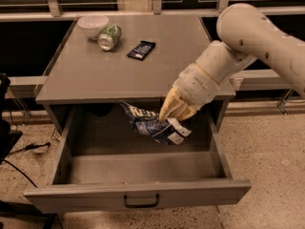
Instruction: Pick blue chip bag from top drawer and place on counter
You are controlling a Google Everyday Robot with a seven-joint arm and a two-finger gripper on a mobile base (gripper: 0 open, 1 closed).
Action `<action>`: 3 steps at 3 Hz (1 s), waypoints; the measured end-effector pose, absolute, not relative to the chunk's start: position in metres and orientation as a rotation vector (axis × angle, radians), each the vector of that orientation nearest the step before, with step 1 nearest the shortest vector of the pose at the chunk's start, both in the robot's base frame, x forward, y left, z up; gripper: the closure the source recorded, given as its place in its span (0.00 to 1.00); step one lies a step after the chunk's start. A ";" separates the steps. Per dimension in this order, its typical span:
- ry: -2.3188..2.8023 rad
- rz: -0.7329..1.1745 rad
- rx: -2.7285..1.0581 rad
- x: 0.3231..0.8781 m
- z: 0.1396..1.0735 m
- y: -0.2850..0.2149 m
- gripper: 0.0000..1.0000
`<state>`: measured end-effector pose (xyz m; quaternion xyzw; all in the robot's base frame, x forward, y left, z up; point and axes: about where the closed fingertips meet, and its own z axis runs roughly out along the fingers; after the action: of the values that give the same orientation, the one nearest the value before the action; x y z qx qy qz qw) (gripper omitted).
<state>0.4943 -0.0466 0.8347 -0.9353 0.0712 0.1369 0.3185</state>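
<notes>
In the camera view, the top drawer (pixel 95 195) stands pulled out below the counter (pixel 95 75). The gripper (pixel 169 115) reaches down into it from the right, its yellowish fingers (pixel 166 109) clamped on the upper edge of the blue chip bag (pixel 148 124). The bag hangs tilted over the drawer's rear (whether it touches the floor, I cannot tell). At the counter's far side lie a white bowl (pixel 93 25), a green can (pixel 109 36) on its side and a dark snack bar wrapper (pixel 141 50).
</notes>
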 end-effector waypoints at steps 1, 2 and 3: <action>0.187 0.354 -2.471 0.491 0.897 -0.049 1.00; 0.157 0.286 -2.462 0.500 0.939 -0.040 1.00; 0.065 0.119 -2.434 0.521 0.975 -0.026 1.00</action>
<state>0.5208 -0.0261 0.9748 -0.9373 0.0251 0.0458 0.3446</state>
